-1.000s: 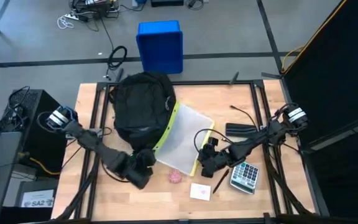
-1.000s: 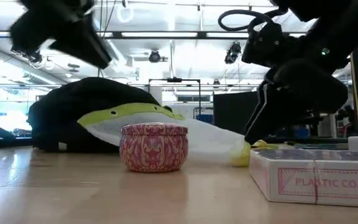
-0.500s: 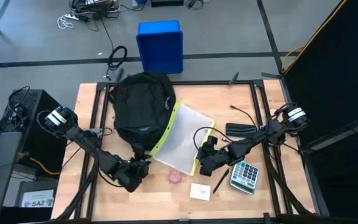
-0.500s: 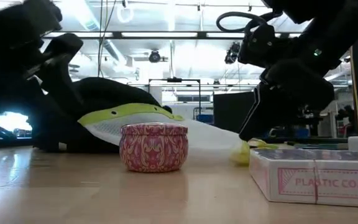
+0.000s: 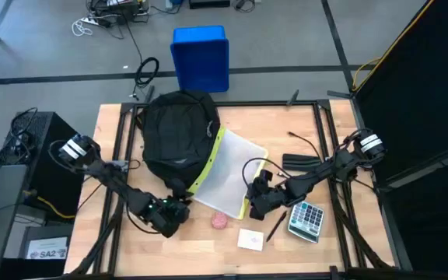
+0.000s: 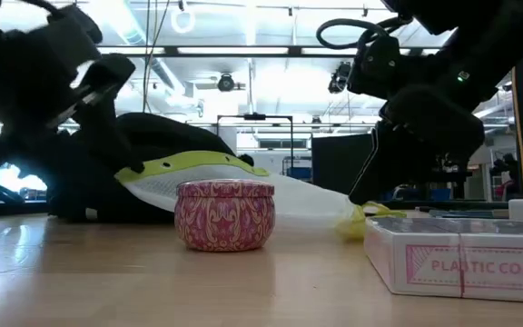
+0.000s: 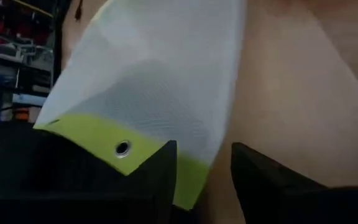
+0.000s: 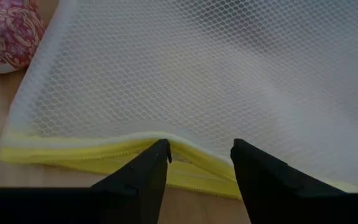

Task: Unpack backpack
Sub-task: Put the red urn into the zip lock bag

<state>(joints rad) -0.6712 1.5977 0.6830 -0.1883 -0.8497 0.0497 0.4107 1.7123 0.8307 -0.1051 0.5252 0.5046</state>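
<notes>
- High view: backpack (image 5: 177, 134) lies on the table (image 5: 286, 124), beyond the left gripper (image 5: 179, 215). A white mesh pouch (image 5: 228, 173) with a yellow edge lies beside it, stretching from the backpack toward the right gripper (image 5: 249, 204). Behind the right gripper, nearer its arm, lie a calculator (image 5: 306, 221) and a pen (image 5: 276, 227). Between the two grippers sits a small patterned tin (image 5: 220, 221), with a card box (image 5: 250, 239) near it.
- Low view: the tin (image 6: 224, 214) stands lid on, so its contents cannot be seen. The pouch rests against the backpack (image 6: 130, 163). The right arm reaches down to the pouch's yellow corner.
- Left wrist view: the left fingers (image 7: 160, 168) stand apart, holding nothing. The yellow edge with its eyelet (image 7: 122, 148) lies just ahead of them.
- Right wrist view: the right fingers (image 8: 145, 168) stand apart at the yellow zipper edge (image 8: 92, 149), not clamped on it. Mesh hides whatever the pouch holds.
- Step in hand, as judged: drawing the pouch clear of the backpack. Next move calls for working the left gripper at the yellow edge by the backpack while the right arm stays in place. The backpack's remaining contents are not visible.
</notes>
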